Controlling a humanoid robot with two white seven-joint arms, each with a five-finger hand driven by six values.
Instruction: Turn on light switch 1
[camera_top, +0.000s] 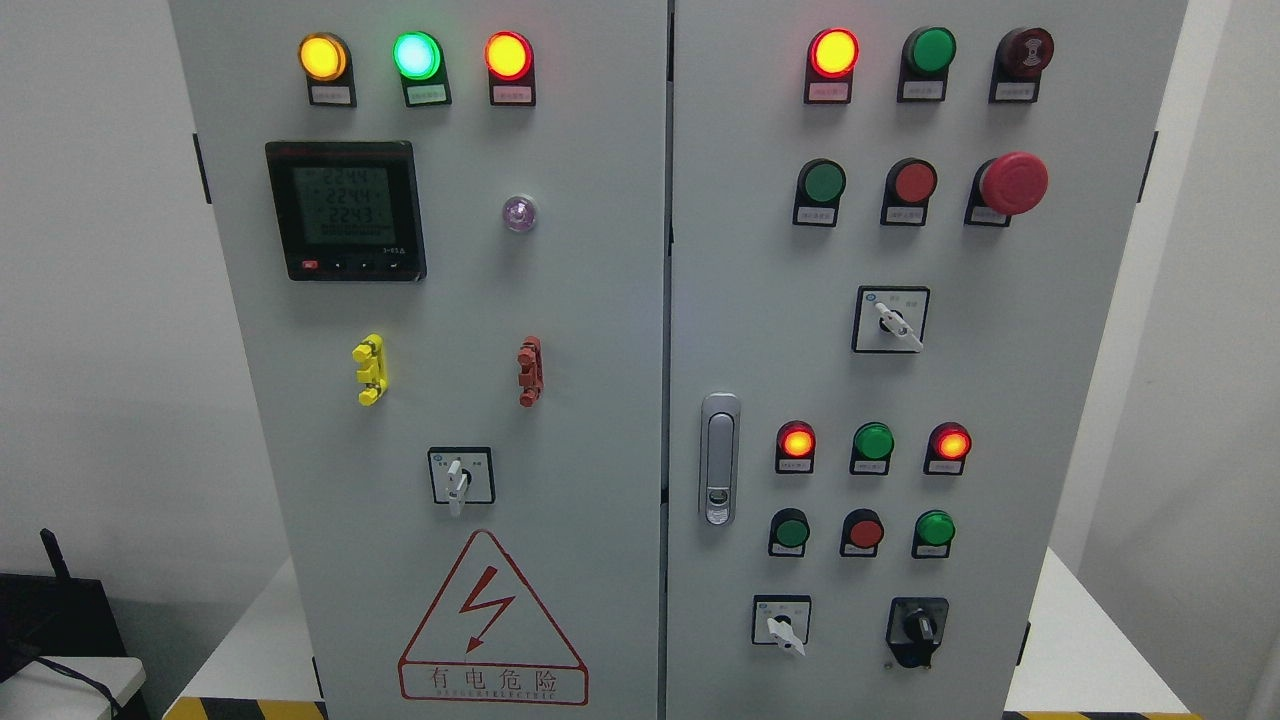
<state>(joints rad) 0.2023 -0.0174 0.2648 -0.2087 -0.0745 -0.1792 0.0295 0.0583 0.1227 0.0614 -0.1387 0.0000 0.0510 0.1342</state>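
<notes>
A grey electrical cabinet fills the head view, with a left door (580, 330) and a right door (1080, 330). Neither of my hands shows. The right door's lower part has a row of lamps: a lit red lamp (796, 441), an unlit green lamp (872, 441) and a second lit red lamp (950, 441). Below them are a green button (791, 531), a red button (863, 531) and another green button (934, 528). A white rotary switch (782, 622) and a black rotary switch (918, 628) sit lowest. The labels are too small to read.
The left door carries lit yellow (322, 57), green (416, 55) and red (508, 55) lamps, a meter (346, 210), a rotary switch (460, 478) and a warning triangle (490, 625). The right door has an emergency stop (1012, 183), an upper rotary switch (893, 320) and a door handle (719, 458).
</notes>
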